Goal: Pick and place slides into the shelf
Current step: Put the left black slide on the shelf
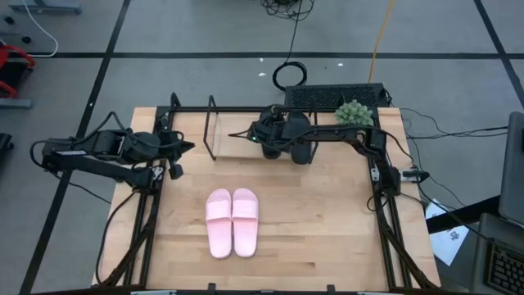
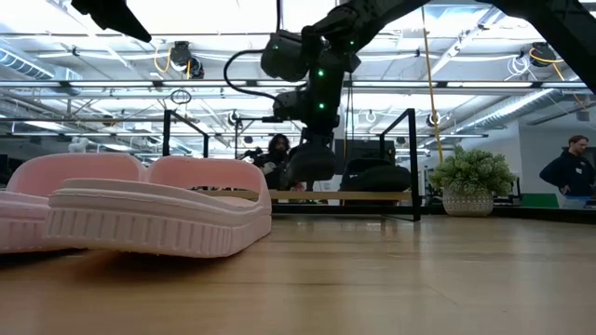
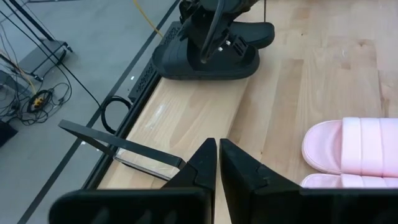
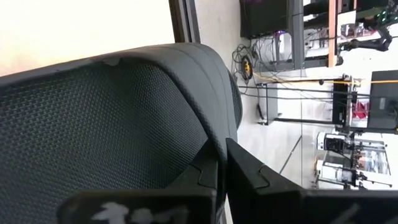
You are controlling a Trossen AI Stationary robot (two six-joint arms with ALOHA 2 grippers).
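Observation:
Two black slides [image 1: 296, 145] lie side by side at the table's far edge, within the shelf [image 1: 211, 131] of thin black rods. My right gripper [image 4: 221, 154] reaches in from the right and is shut on the nearer black slide [image 3: 205, 59]. The other black slide [image 2: 374, 178] rests on the shelf board [image 2: 340, 195]. The pale pink pair [image 1: 232, 221] lies soles down in the middle of the table. My left gripper [image 3: 217, 152] is shut and hovers over the table's left part, by the shelf's left end, touching nothing. My right gripper pinches the black slide's sole at its edge [image 4: 208, 140] between both fingers. It comes from above, slanting in from the table's right [image 1: 262, 133]. In the low view the slide [image 2: 312, 166] sits low over the shelf board; whether it rests there I cannot tell.
A potted plant [image 1: 354, 112] stands at the table's far right corner, beside a black keyboard-like box [image 1: 327, 94]. Shelf rods [image 3: 118, 144] stand between my left gripper and the black slides. Bare wood surrounds the pink pair. People [image 2: 570, 172] show in the room beyond.

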